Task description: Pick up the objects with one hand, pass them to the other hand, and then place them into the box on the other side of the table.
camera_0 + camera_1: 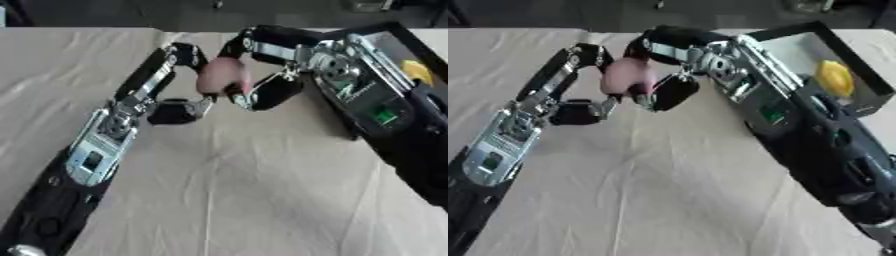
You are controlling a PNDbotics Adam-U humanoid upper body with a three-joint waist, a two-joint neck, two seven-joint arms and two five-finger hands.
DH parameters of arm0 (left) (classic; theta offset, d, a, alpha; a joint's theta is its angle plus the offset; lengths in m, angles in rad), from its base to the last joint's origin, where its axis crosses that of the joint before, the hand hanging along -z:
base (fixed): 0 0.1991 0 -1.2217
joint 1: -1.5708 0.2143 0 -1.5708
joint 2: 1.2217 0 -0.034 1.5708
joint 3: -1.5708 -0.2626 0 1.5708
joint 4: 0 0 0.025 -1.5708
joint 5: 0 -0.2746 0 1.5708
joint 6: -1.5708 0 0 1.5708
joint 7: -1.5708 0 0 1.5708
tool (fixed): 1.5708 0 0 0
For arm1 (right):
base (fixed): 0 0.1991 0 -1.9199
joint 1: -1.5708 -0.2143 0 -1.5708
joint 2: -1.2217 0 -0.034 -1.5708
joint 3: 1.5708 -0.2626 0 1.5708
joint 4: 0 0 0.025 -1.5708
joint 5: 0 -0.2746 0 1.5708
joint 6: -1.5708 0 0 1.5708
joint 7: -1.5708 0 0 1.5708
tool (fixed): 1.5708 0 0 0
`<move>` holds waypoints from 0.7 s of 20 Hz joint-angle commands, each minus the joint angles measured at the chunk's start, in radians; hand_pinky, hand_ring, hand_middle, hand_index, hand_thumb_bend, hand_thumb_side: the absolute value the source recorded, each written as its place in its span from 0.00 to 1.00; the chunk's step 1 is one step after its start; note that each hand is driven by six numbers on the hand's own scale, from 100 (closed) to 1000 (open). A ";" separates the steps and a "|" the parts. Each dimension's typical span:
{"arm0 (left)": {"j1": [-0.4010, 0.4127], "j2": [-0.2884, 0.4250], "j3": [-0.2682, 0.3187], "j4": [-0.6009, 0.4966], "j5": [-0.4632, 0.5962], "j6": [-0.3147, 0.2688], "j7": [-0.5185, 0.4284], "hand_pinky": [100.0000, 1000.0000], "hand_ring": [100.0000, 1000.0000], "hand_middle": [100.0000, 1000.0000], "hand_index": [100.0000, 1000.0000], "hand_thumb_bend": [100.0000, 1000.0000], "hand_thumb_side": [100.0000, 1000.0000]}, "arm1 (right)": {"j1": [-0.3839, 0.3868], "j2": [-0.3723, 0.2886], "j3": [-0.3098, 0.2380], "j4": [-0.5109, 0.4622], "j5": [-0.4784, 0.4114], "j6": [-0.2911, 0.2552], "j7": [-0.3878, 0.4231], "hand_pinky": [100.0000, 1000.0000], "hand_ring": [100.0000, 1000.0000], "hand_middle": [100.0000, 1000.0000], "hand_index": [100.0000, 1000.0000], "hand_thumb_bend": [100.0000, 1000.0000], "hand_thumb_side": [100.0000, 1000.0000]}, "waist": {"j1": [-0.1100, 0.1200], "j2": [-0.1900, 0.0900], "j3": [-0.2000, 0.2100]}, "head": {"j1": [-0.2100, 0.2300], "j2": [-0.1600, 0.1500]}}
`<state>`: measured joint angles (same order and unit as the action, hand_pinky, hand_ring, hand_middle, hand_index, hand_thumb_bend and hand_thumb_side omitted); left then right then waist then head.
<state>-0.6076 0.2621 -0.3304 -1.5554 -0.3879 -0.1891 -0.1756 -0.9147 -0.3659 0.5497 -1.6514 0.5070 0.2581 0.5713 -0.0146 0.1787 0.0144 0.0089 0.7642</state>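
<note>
A pink rounded object (626, 76) hangs above the table at the upper middle, caught between both hands. My left hand (162, 82) comes up from the lower left, its fingers (185, 54) curled toward the object's left side and its thumb beneath it. From the right, my right hand (677, 55) curls its fingers over the top of the object while its thumb closes under it. The black-walled box (796, 29) stands at the right behind my right forearm. A yellow object (834, 77) lies inside it.
A beige cloth (227, 190) with creases covers the table. My right forearm (798, 130) crosses in front of the box's near-left wall. A dark floor shows beyond the table's far edge.
</note>
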 commanded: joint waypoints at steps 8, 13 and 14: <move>-0.018 0.001 0.002 -0.026 0.002 0.022 0.016 0.68 0.57 0.47 0.47 0.00 0.07 | -0.012 -0.016 0.001 -0.016 -0.066 0.036 -0.080 0.88 0.72 0.43 0.61 0.00 0.08 | -0.009 -0.022 -0.003 | 0.001 0.006; -0.015 0.004 0.002 -0.021 -0.024 0.050 0.044 0.72 0.62 0.56 0.76 0.49 0.33 | -0.014 -0.023 -0.004 -0.027 -0.060 0.043 -0.081 0.88 0.72 0.42 0.60 0.00 0.08 | -0.007 -0.023 -0.006 | 0.002 0.006; -0.014 0.005 0.003 -0.018 -0.038 0.060 0.051 0.72 0.63 0.57 0.78 0.58 0.38 | -0.014 -0.024 -0.006 -0.030 -0.060 0.045 -0.081 0.88 0.72 0.42 0.60 0.00 0.07 | -0.007 -0.023 -0.006 | 0.002 0.006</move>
<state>-0.6062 0.2621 -0.3305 -1.5551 -0.4159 -0.1378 -0.1340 -0.9143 -0.3747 0.5520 -1.6630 0.4451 0.3005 0.4923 -0.0146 0.1787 0.0081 0.0089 0.7642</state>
